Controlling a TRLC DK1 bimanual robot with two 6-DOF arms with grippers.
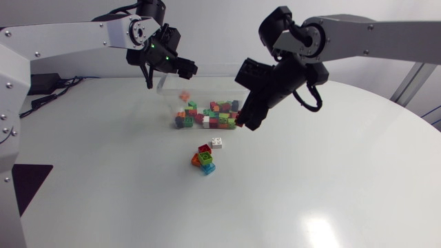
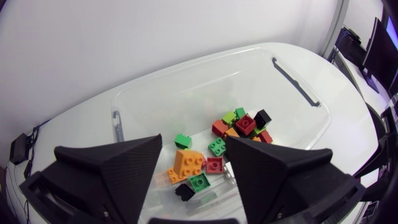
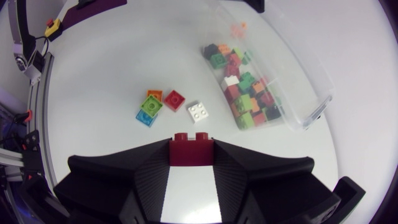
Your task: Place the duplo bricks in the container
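My left gripper (image 1: 183, 70) hangs open above the clear plastic container (image 1: 169, 88). An orange brick (image 1: 184, 96) is in the air just beneath it; in the left wrist view this orange brick (image 2: 188, 163) shows between the spread fingers (image 2: 118, 177), over several bricks (image 2: 242, 127) on the container's floor. My right gripper (image 1: 242, 121) is by the container's right end, shut on a dark red brick (image 3: 191, 152). Loose on the table lie a white brick (image 3: 199, 112), a red brick (image 3: 175, 99), a green brick (image 3: 151, 106), an orange one and a blue one.
The loose bricks (image 1: 206, 157) cluster in front of the container, near the table's middle. The container (image 3: 311, 102) holds several mixed bricks, mostly toward its right half. Cables lie at the table's far left edge.
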